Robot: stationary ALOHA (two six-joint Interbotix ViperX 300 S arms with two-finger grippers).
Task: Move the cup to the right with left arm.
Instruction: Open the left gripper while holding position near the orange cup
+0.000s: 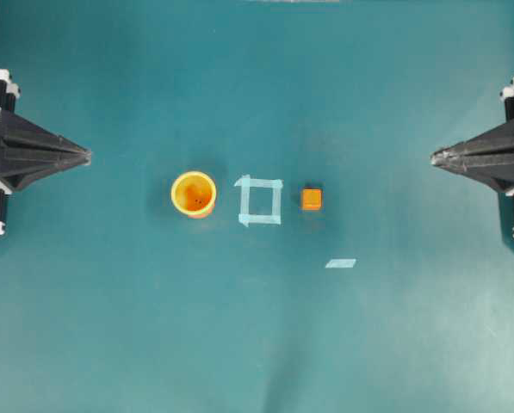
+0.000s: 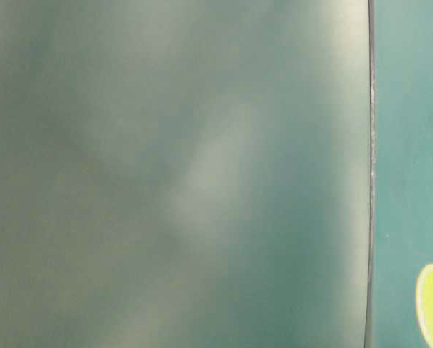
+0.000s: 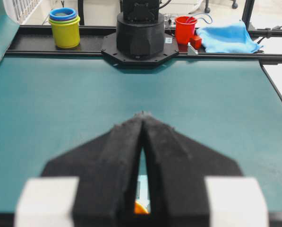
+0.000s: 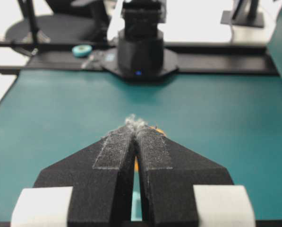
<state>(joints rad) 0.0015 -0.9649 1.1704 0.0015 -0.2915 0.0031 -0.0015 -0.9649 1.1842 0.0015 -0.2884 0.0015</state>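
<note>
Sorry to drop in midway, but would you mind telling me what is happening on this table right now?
Nothing is being handled yet. The left gripper and the right gripper sit at opposite edges of the green table, both with jaws shut and empty. The cup stands upright, untouched, just left of a taped square, with a small orange cube on the square's other side. The job is for the left arm to move the cup rightward, and that has not begun.
</note>
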